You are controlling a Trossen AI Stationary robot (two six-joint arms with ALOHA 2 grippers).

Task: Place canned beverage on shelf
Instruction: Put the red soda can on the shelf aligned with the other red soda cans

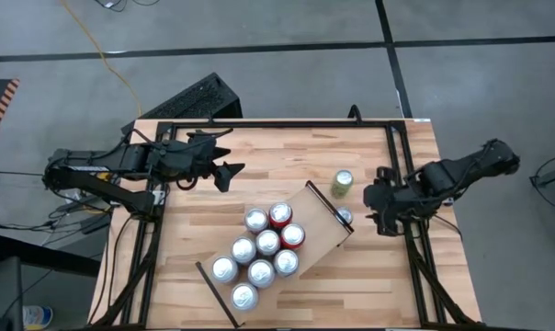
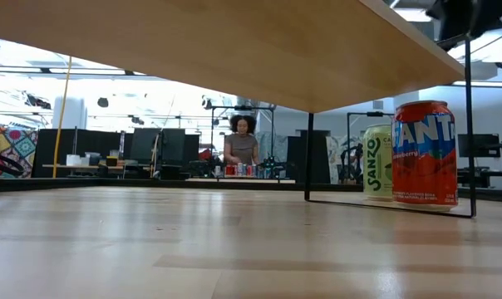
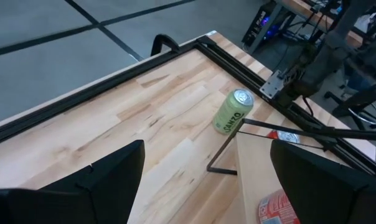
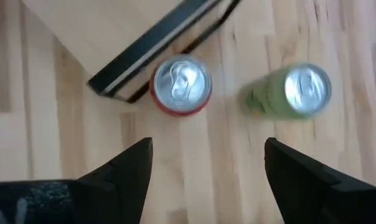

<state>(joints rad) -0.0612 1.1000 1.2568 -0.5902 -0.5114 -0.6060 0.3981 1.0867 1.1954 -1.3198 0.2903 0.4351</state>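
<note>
I hold the right gripper (image 4: 206, 165), fingers wide and empty, above the red can (image 4: 181, 85) beside the shelf (image 1: 316, 225); next, lower and grasp. Left gripper (image 1: 230, 172) waits open.

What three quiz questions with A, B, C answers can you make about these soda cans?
1. Where does the green can stand?
A) on top of the board
B) on the table, beside the shelf
C) on the floor

2. How many cans are on the shelf?
A) three
B) nine
C) fifteen

3. How are the right fingers?
A) open, holding nothing
B) shut on a can
C) shut on the board

Answers:
1. B: the high view shows it on bare tabletop past the shelf's end.
2. B: nine silver tops show on the board from above.
3. A: the right wrist view shows a wide empty gap between them.
</note>
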